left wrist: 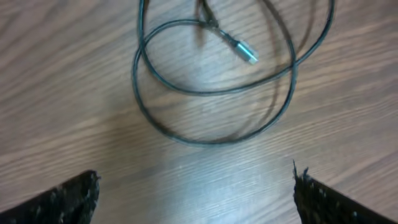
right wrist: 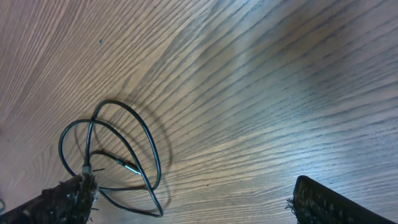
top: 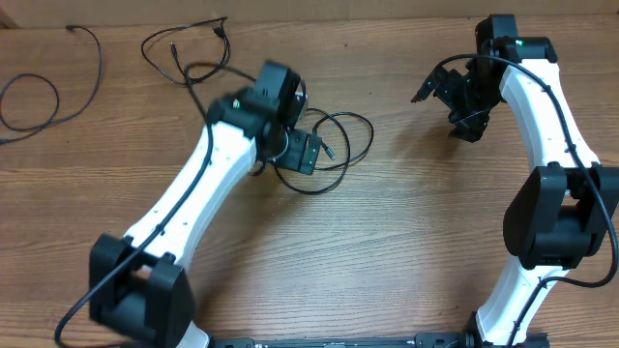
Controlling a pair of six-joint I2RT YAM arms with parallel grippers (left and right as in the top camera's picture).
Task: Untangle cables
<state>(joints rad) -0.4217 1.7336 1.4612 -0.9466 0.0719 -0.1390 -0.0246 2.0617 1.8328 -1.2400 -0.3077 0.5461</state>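
At the middle of the table, just beside my left gripper, lies one coil of the three cables. It is a few loose overlapping loops lying flat on the wood, with a small metal plug resting inside them. A second cable sprawls near the far edge and runs toward the left arm, which hides whether it joins the coil; I cannot tell. A third cable lies well apart at the far left, seemingly free.

Left wrist view: both fingers stand wide apart with bare wood between them, so the hand is released and empty, with the coil just ahead. My right gripper hovers well apart to the right, and its fingers are likewise spread and hold nothing.

Handling, as I judge it: the cord is light, limp and far thinner than a finger. It will drape, trail its loops along when lifted, and may slip out of a loose pinch. I expect it to be sturdy along its length and weakest at the plug joint. I would take hold on an outer arc of the coil, clear of the crossings, or just behind the plug. I would press the fingers down to the wood before clenching, then draw the cord away slowly so the loops open instead of tightening.
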